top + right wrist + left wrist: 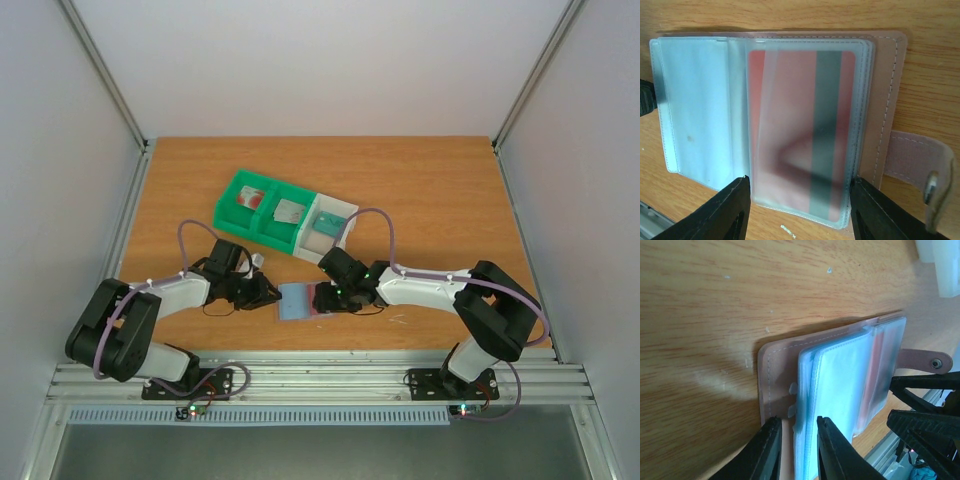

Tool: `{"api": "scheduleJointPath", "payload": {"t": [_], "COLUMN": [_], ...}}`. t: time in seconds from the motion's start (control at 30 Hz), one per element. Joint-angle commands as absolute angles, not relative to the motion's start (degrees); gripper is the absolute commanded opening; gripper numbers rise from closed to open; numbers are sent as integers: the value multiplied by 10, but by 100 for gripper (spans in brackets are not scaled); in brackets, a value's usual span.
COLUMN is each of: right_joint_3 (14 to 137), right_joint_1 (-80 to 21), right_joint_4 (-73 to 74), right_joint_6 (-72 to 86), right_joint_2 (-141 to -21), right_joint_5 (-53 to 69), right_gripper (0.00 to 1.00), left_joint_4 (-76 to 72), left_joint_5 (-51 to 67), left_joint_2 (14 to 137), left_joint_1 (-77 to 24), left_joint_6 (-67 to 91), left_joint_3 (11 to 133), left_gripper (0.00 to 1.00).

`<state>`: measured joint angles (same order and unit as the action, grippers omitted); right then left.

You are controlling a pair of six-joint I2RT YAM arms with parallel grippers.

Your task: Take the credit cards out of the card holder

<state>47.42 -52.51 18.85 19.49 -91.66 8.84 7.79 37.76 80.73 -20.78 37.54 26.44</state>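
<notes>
The card holder (pixel 297 302) lies open on the table between my two grippers. It has a pinkish cover (pixel 774 371), clear bluish sleeves (pixel 840 375) and a snap strap (pixel 917 155). In the right wrist view a red card with a dark stripe (pixel 800 125) sits inside the top right sleeve. My left gripper (pixel 268 293) has narrow jaws around the holder's left edge (pixel 797 419), with cover and sleeve stack between them. My right gripper (pixel 326 296) is partly open, and its fingers straddle the near end of the sleeve with the red card (pixel 800 182).
A green-and-white three-compartment tray (pixel 262 233) stands behind the holder. It holds a white card with a red patch (pixel 250 198), a grey card (pixel 289 211) and a teal card in the white end (pixel 325 224). The metal rail (pixel 320 380) runs along the table's near edge.
</notes>
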Motion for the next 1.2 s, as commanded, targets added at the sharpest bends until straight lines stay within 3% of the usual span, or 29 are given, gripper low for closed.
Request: {"api": "scheduleJointPath", "payload": {"t": [0.0, 0.73, 1.17], "right_joint_3": [489, 482, 467], "right_joint_1": [-529, -529, -529], "right_joint_4": [179, 168, 93], "right_joint_6": [202, 207, 210], "right_joint_2": [-914, -869, -844], "right_joint_5": [88, 96, 173], "right_gripper": [55, 54, 54], "left_joint_4": [41, 6, 6], "left_joint_5": [384, 384, 390], "left_joint_2": [818, 846, 830], "left_joint_1": [-213, -246, -246], "left_joint_6": [378, 388, 393], "left_joint_3": [256, 243, 238], "left_gripper": [22, 21, 21]}}
